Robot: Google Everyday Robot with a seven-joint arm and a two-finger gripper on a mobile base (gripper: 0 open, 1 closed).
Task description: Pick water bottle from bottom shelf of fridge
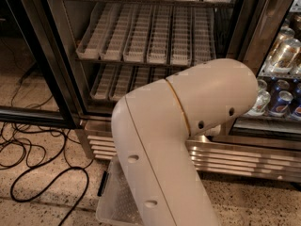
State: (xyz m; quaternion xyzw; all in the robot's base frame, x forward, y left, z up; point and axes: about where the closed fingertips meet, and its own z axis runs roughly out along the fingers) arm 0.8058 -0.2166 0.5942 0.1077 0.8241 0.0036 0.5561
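Plainly, the arm (pixel 188 126) is filling the view from 6 o'clock up toward 3 o'clock. Its smooth cream shell is bending at a rounded elbow toward the fridge (pixel 66 55). Judging by that low, folded pose, it is carrying the gripper in at the height of the bottom shelf (pixel 120 81), which is showing at 10 o'clock of the elbow. The gripper is sitting out of sight behind the shell, so I cannot tell its state.

The water bottle is not showing either. The visible lanes of the shelf are lying bare, so it is probably standing in the lanes the elbow is covering.

The door (pixel 37 79) is hanging open at 9 o'clock, giving the arm a way in. White slotted plastic trays (pixel 155 36) are sloping forward on dark wire at 12 o'clock. Glossy silver-and-blue cans (pixel 282 102) are standing behind glass at 3 o'clock. A louvered steel grille (pixel 244 159) is running below them, a clear ribbed bin (pixel 115 197) is sitting at 7 o'clock, and black cables (pixel 42 173) are looping over the speckled floor (pixel 263 201).
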